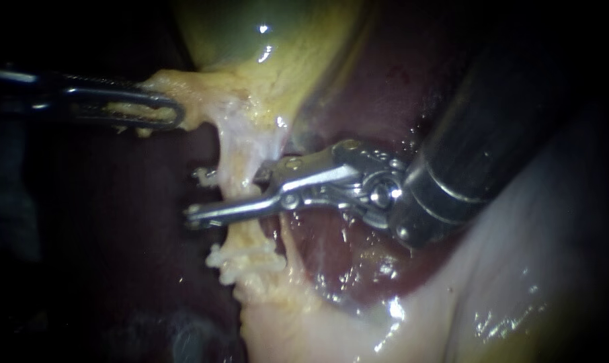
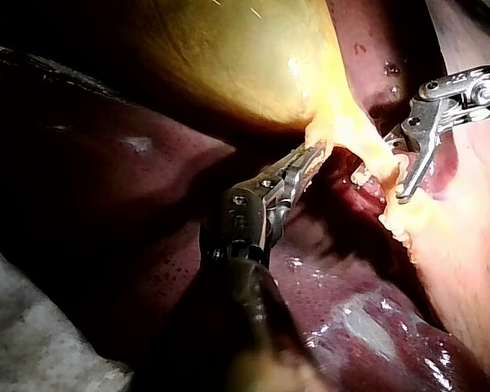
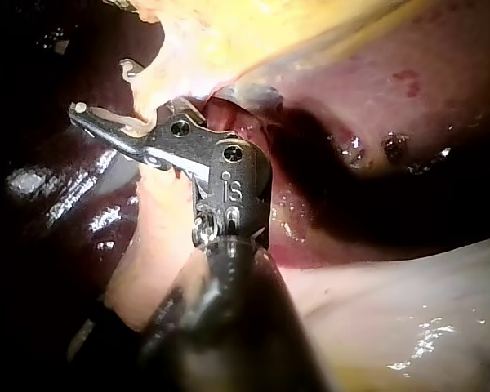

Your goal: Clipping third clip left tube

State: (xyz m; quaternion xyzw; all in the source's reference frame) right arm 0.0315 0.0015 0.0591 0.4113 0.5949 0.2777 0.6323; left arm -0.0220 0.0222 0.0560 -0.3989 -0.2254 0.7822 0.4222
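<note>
A pale yellowish tube (image 1: 234, 158) runs down from the gallbladder (image 1: 264, 40) to fatty tissue (image 1: 247, 262) below. My right instrument (image 1: 200, 196) reaches in from the upper right and its jaws straddle this tube. The near jaw crosses in front of the tube, and the far jaw passes behind it with only its tip showing. A gap stays between the jaws, so they are open. My left instrument (image 1: 158, 109) comes from the left. It is shut on yellow tissue at the gallbladder's neck (image 1: 183, 91) and holds it out to the left. I cannot make out a clip on the tube for certain.
Dark red liver (image 1: 358, 262) lies behind and below the tube, wet and glistening. Pale tissue (image 1: 519, 282) fills the lower right. The right instrument's thick dark shaft (image 1: 493, 128) covers the upper right. The left wrist view shows the liver (image 2: 131, 163) beside the left instrument's shaft.
</note>
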